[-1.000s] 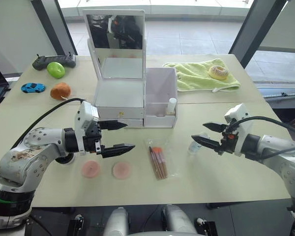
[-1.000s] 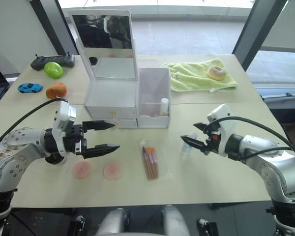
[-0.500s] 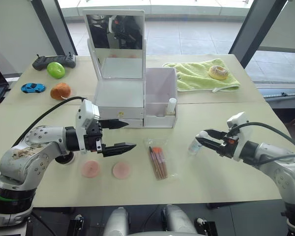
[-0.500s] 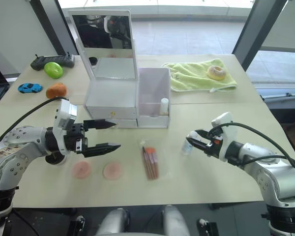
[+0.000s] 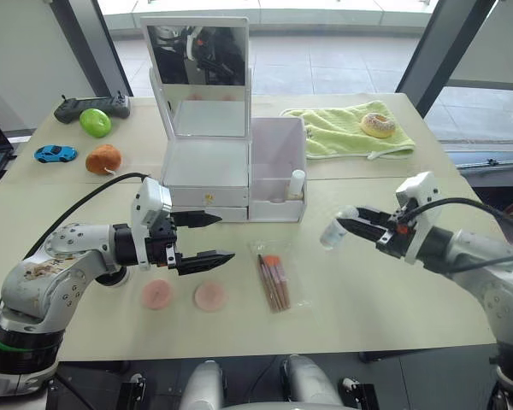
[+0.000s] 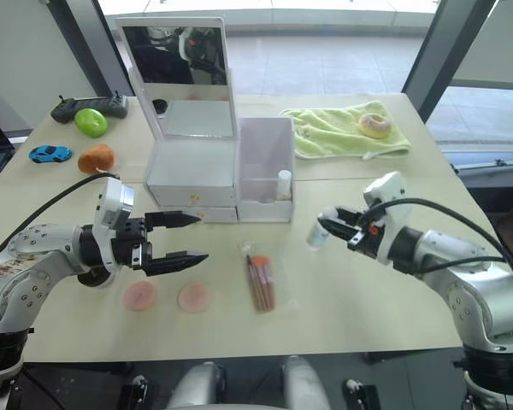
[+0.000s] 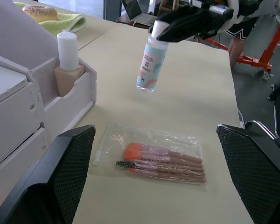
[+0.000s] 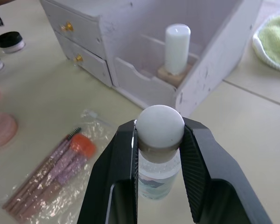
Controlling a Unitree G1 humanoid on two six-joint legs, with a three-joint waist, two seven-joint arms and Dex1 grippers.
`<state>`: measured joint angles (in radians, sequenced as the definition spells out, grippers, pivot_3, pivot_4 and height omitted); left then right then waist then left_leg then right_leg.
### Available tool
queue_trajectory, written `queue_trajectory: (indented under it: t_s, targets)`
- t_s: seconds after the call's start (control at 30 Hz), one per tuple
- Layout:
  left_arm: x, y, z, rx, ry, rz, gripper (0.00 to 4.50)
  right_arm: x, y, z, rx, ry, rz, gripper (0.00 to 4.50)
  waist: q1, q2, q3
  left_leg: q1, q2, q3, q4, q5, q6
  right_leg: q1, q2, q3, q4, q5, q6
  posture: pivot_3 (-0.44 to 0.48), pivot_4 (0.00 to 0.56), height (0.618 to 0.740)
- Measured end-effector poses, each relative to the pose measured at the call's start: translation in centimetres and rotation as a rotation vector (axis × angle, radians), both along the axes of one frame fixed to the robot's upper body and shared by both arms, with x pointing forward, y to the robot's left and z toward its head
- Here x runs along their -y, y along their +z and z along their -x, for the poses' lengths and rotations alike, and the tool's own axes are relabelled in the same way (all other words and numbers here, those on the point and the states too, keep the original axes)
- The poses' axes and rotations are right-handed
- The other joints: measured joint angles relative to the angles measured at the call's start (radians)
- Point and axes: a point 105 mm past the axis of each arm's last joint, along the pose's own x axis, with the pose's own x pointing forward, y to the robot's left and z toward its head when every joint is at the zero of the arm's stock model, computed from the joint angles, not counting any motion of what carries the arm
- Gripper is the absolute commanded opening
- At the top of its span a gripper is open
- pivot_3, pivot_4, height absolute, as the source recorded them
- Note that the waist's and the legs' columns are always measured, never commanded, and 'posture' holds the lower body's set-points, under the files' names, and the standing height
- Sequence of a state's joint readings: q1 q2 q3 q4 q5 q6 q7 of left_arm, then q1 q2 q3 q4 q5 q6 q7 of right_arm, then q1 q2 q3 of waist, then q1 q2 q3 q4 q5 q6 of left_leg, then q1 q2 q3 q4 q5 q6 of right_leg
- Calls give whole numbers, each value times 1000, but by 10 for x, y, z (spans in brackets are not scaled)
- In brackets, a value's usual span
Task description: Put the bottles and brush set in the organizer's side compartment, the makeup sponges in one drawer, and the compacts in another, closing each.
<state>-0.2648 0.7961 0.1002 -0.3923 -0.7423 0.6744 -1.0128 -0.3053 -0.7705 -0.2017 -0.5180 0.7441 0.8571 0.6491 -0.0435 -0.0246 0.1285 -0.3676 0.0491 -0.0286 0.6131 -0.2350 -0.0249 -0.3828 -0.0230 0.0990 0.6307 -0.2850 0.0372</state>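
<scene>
Now the right gripper (image 6: 329,228) has the clear bottle (image 7: 150,63) off the table, jaws pinching it just under its white cap, as the right wrist view shows close up. 1 s ago that bottle stood on the tabletop w/ the fingers spread around it; 0.5 s ago they were still open around it; now it hangs in the air, nearer the organizer (image 5: 239,175). So the pick looks done and the carry to the side compartment (image 5: 280,162) is under way. Next it likely needs lifting over the compartment's front wall and setting down beside the beige bottle (image 8: 176,50) already standing inside.

Left gripper (image 5: 201,237) is about where it was, hovering in front of the drawers w/ jaws spread wide, holding nothing.

Still to go: the bagged brush set (image 5: 274,281) lies flat on the table in front of the organizer, the 2 pink sponges (image 5: 185,295) sit left of it, and 2 small black-lidded compacts (image 8: 3,47) rest near the drawers. Both drawers look shut.
</scene>
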Motion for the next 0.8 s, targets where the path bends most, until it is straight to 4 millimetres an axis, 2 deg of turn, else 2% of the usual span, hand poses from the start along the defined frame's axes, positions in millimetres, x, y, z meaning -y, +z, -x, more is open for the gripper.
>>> queue_trajectory:
  t_s: [0.1, 0.2, 0.33, 0.47, 0.57, 0.8]
  targets:
    - [-3, -1, -3, 8, 20, -3, 4500, -23, 31, 3, 88, 99, 4, 899, 1, 0, 0, 0, 0, -1, 0, 0, 0, 0, 0, -1, 0, 0, 0, 0, 150, 740]
    - [-8, 0, -8, 17, 47, -2, 4500, -47, 48, -2, 122, 164, 15, 899, 1, 0, 0, 0, 0, -1, 0, 0, 0, -1, 0, -1, 0, 0, -1, 0, 150, 740]
    - [-14, 2, -13, 26, 86, -3, 4500, -72, 62, -35, 111, 144, 45, 899, -1, 0, 0, 0, 0, 0, 0, 0, 0, -2, 0, -1, 1, 5, -8, 0, 150, 740]
    - [-19, 4, -15, 38, 125, 0, 4500, -77, 54, -68, 44, 67, 101, 899, 5, 0, 0, -1, 0, 0, 1, 0, 0, -3, -1, -1, 0, 5, -9, 0, 150, 740]
    - [-24, 8, -17, 57, 165, 6, 4500, -82, 41, -85, -10, 40, 123, 899, 3, 0, 0, -1, 0, 0, 1, 0, 0, -3, 0, -1, 1, 5, -9, 0, 150, 740]
    - [-25, 18, -12, 85, 195, 20, 4500, -84, 22, -104, -71, 7, 136, 899, 0, 0, 0, -1, 0, -1, 0, 0, 0, -3, 0, -1, 2, 5, -9, 0, 150, 740]
